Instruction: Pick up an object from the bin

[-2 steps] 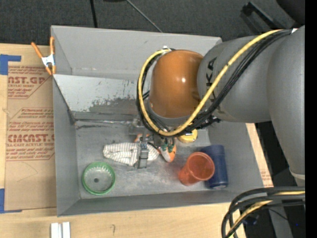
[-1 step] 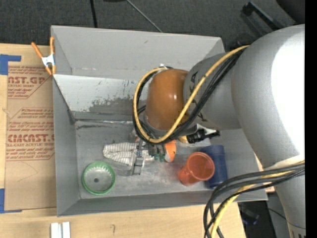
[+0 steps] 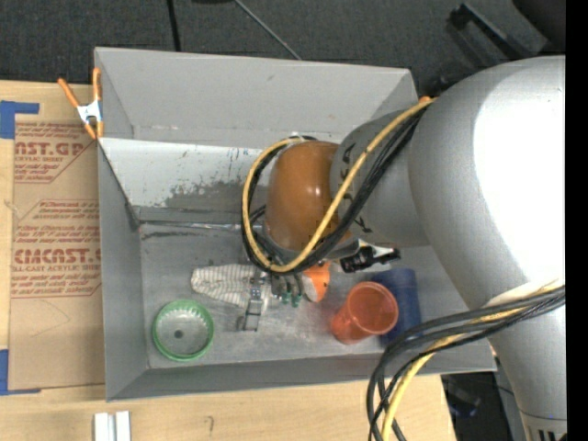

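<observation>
Front left of bin floor: green ribbed round lid (image 3: pixel 183 329), lying flat, near the front wall of the grey bin (image 3: pixel 230 108).
Front right: orange cup (image 3: pixel 366 311), tipped over, with a blue thing (image 3: pixel 407 288) just behind it.
Middle of floor: gripper (image 3: pixel 251 309), low in the bin, at the right end of a crumpled white cloth (image 3: pixel 219 283). Touching the cloth or just above it: cannot tell.
Gripper state: cannot tell whether spread or pressed together. Nothing seen pinched.
Just right of gripper: small orange piece (image 3: pixel 318 288), partly hidden under the wrist.
Further back: orange cover (image 3: pixel 301 196) on the wrist, ringed by yellow and black cables (image 3: pixel 250 191), then bare scuffed floor up to the back wall.
Step in hand: judged as the reach, down at the cloth, no lift begun.
Next move: likely calls for a firm squeeze on a fold of the cloth, then a straight lift clear of lid and cup. Soft cloth, so apt to sag or slip.
</observation>
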`<state>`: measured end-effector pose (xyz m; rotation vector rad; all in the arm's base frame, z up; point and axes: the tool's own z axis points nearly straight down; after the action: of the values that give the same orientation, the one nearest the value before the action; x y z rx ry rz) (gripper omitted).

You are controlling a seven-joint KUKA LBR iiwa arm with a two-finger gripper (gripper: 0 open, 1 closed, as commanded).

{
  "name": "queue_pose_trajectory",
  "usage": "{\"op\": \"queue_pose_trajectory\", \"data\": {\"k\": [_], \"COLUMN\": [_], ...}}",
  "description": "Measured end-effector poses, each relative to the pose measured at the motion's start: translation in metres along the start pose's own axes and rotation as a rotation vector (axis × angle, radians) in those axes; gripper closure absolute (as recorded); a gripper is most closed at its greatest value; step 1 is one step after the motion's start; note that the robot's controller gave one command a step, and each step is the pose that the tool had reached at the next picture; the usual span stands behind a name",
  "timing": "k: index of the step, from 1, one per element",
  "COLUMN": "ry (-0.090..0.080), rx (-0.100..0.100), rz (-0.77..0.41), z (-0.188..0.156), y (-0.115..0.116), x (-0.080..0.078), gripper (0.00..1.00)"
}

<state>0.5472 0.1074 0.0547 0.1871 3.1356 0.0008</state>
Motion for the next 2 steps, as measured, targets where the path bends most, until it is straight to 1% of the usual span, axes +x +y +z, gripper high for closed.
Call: {"op": "queue_pose_trajectory", "data": {"k": [1,2], "ry": [0.0,0.0], "rx": [-0.001,0.0], "rz": [0.132,0.045], "z": [-0.014,-0.015], "y": [-0.003,0.015], "x": [0.008,0.023], "gripper": [0.0,1.0]}}
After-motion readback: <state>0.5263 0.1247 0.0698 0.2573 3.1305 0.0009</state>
